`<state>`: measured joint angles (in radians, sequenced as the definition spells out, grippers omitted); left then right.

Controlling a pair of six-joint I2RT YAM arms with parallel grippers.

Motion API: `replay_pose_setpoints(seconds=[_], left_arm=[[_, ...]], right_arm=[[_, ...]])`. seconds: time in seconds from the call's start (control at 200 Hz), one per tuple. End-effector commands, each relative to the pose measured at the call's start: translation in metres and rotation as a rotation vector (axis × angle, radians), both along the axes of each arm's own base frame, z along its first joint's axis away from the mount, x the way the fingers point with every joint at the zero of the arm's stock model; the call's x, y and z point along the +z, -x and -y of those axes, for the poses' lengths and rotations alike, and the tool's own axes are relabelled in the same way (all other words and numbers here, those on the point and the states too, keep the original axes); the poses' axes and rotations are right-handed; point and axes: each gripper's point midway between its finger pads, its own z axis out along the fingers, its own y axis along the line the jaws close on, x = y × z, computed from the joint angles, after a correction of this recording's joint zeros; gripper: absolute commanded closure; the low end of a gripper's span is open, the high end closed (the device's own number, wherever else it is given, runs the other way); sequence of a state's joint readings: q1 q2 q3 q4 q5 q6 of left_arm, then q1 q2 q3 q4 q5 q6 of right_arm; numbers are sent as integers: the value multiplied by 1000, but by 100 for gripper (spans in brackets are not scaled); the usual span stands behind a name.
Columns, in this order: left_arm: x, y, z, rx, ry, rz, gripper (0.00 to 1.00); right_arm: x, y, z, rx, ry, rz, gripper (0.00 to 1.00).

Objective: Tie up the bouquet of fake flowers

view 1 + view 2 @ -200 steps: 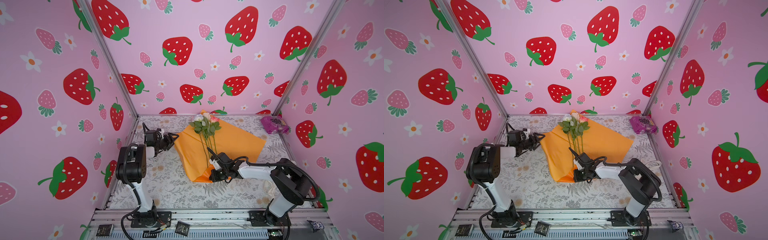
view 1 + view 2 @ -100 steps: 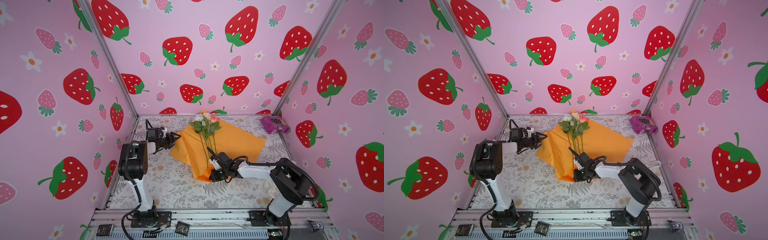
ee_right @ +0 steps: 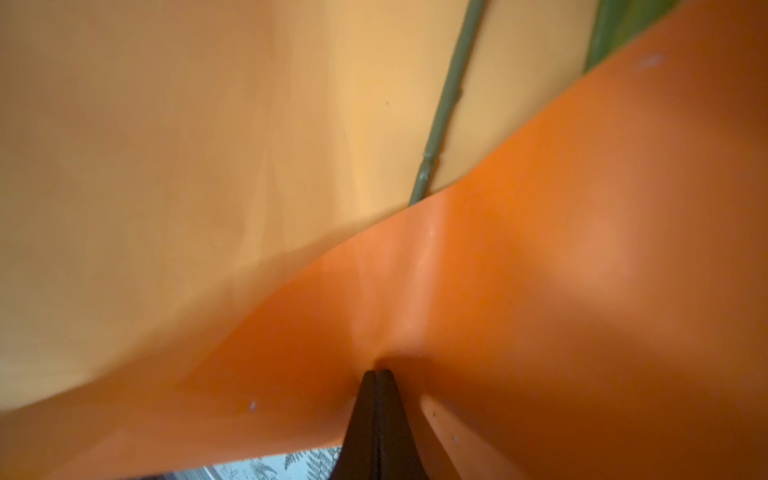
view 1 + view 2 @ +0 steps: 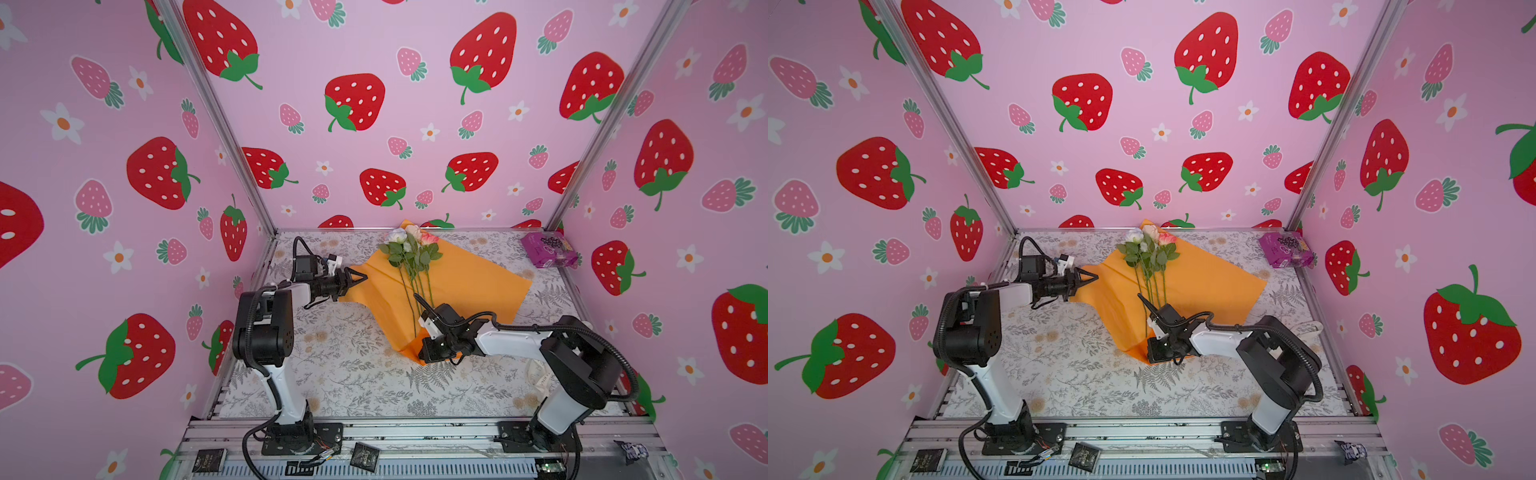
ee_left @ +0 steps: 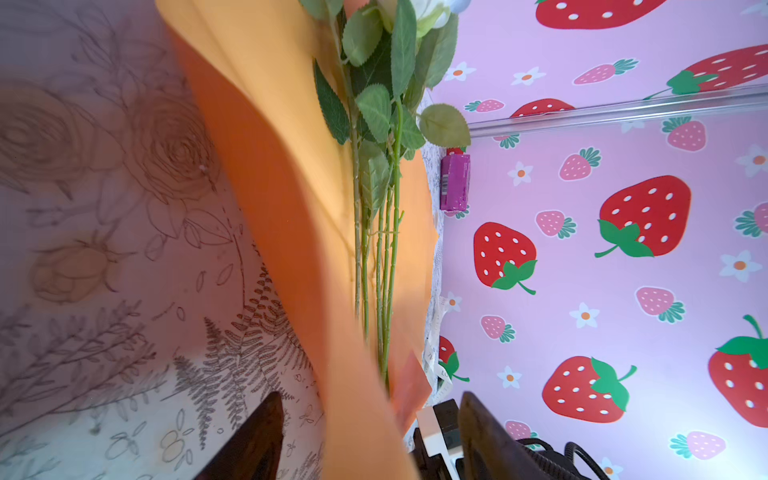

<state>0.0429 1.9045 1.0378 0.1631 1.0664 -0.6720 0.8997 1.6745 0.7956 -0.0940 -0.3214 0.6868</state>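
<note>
The bouquet of fake flowers (image 4: 409, 245) (image 4: 1150, 243) lies on the table, with white, peach and pink heads toward the back wall. Its green stems (image 5: 386, 249) run down the orange wrapping paper (image 4: 465, 286) (image 4: 1204, 286). My left gripper (image 4: 357, 276) (image 4: 1090, 276) (image 5: 370, 397) is open at the paper's left corner. The lifted paper edge passes between its dark fingers (image 5: 257, 436) without being clamped. My right gripper (image 4: 417, 357) (image 4: 1148, 357) (image 3: 376, 374) is shut on the paper's near corner, which is raised in a fold (image 3: 540, 291).
A small purple packet (image 4: 548, 249) (image 4: 1285, 249) (image 5: 455, 183) lies in the back right corner. A pale ribbon (image 4: 540, 376) lies near the right arm's base. Strawberry-patterned walls enclose the floral tabletop (image 4: 353, 374) on three sides.
My left gripper has moved right until it straddles the paper's left corner, and its jaws have narrowed a little. That corner has shifted and lifted. The right gripper has stayed put.
</note>
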Motion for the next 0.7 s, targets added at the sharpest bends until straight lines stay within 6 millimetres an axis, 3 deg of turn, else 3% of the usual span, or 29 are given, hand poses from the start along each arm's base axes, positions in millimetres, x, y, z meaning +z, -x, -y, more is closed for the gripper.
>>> replay_pose_setpoints(seconds=[0.0,0.3,0.42,0.51,0.56,0.695], left_arm=[[22,10,20,-44,70,21,31],[21,47,31,28,1,-42,36],[23,65,50,21,-9,-44,31],[13,78,61,34,-85,-55,25],[4,85,62,57,-129,-78,25],[5,95,57,136,-168,-39,22]], right_arm=[[-20,-2,25,-47,117,-5,98],[-19,-1,25,-51,102,-9,98],[-19,0,26,-52,104,-10,98],[-19,-1,26,-52,104,-7,98],[-18,-1,26,-54,103,-7,98],[-17,-1,27,-57,102,-3,98]])
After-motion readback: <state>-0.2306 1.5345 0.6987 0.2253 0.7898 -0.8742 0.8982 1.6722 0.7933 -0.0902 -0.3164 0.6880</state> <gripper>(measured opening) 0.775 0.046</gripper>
